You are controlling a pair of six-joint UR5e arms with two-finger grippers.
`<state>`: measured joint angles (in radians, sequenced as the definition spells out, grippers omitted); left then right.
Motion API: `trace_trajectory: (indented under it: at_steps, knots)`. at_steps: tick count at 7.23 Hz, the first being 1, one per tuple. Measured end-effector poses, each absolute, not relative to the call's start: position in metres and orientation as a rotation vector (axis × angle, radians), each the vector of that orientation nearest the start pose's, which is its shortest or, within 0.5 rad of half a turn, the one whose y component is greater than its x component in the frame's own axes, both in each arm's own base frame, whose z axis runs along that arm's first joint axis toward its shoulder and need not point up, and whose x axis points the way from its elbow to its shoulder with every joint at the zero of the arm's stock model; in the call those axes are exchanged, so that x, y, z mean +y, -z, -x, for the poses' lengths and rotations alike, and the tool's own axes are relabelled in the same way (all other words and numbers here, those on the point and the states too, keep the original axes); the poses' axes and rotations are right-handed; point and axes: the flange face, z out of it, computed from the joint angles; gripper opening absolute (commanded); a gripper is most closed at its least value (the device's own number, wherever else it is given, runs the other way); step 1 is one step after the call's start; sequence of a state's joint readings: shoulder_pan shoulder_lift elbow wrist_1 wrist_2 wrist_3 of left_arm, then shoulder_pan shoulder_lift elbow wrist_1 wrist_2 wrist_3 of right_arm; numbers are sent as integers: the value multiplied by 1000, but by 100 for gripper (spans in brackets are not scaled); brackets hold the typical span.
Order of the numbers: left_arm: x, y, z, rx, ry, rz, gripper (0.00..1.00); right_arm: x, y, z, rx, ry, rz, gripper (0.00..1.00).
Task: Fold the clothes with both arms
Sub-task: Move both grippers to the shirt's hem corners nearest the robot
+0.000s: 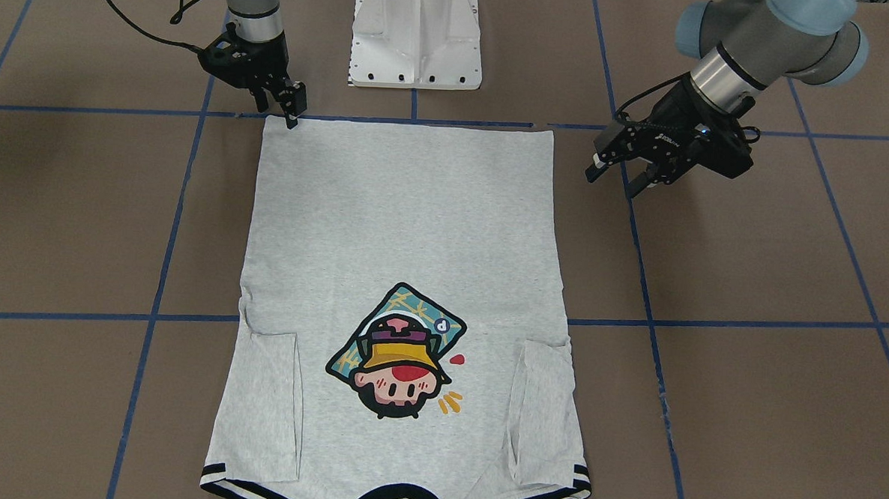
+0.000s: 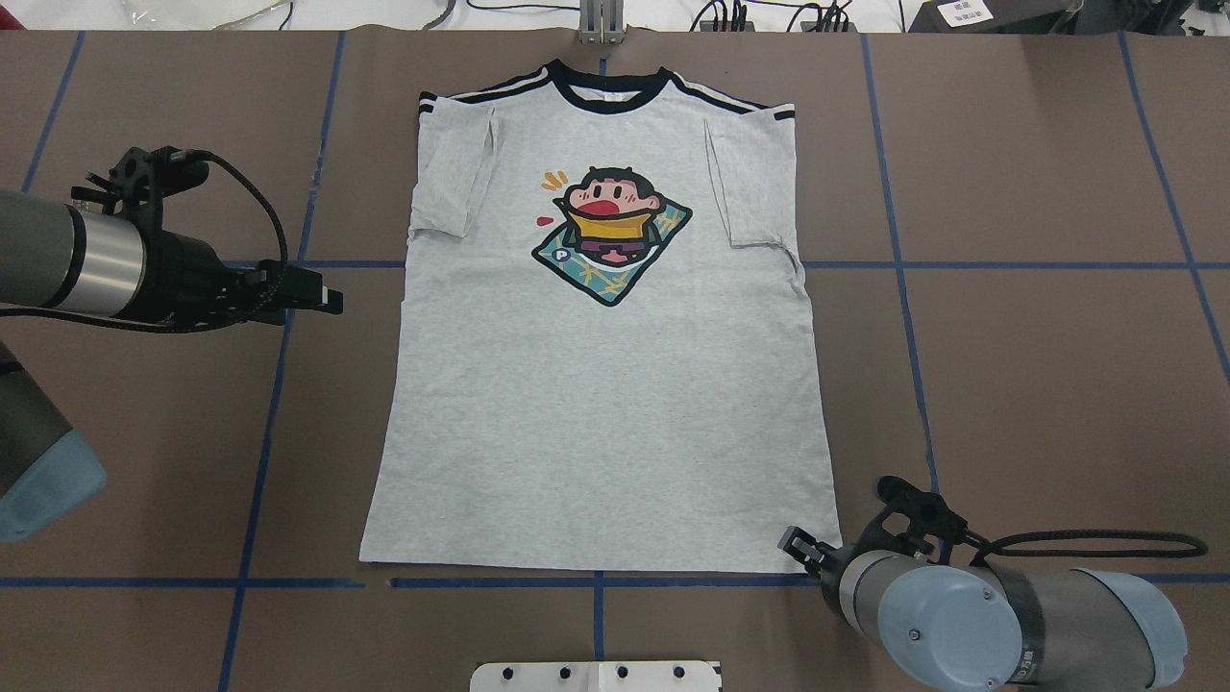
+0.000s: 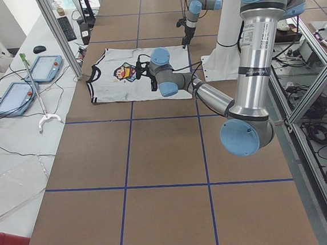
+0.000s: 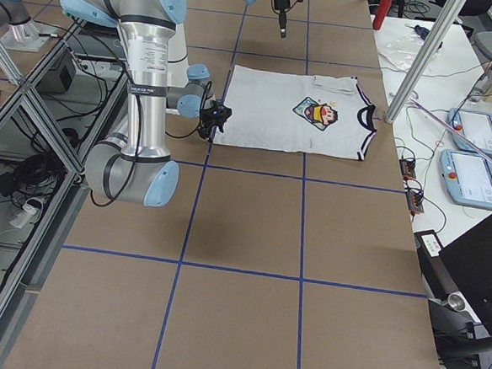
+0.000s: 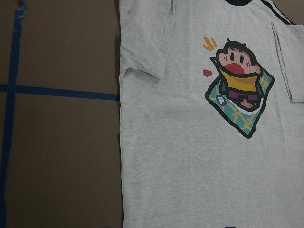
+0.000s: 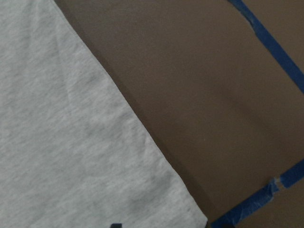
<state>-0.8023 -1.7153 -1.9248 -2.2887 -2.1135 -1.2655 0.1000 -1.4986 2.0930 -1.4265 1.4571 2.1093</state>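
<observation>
T-shirt (image 1: 408, 218) lies flat on the brown table (image 1: 752, 255), print side up. Its collar is at the far edge from the robot, and its hem runs along a blue tape line (image 1: 420, 120) just in front of the white pedestal base (image 1: 416, 38). We note both short sleeves turned inward onto the body, so the side edges run almost straight. The left gripper (image 1: 616, 178) hangs off the shirt's left side, over bare table and apart from the cloth. Its fingers (image 1: 596, 171) are spread with a clear gap between them and nothing in it. The left wrist view looks along that side edge, taking in the folded sleeve and the cartoon print. The right gripper (image 1: 293, 115) points down at the hem corner on the robot's right, its tip right at the cloth's edge. In the right wrist view that corner lies flat on the table, unlifted, with only a dark sliver of the tool at the frame's bottom. These jaws are parted, and they have no fabric gripped between them.
</observation>
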Motion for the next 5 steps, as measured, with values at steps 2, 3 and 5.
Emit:
trace_trajectory:
  at_steps: [2,3,5]
  knots:
    - [-431,-332,-303,1250,99,-220,84,-193,-379,476,-745,-652,53,53]
    - [-431,-332,-302,1249,99,-221,84,-193,-381,475,-741,-654,51,31]
    - [-431,-333,-301,1248,100,-221,84,-193,-384,473,-737,-655,49,0]
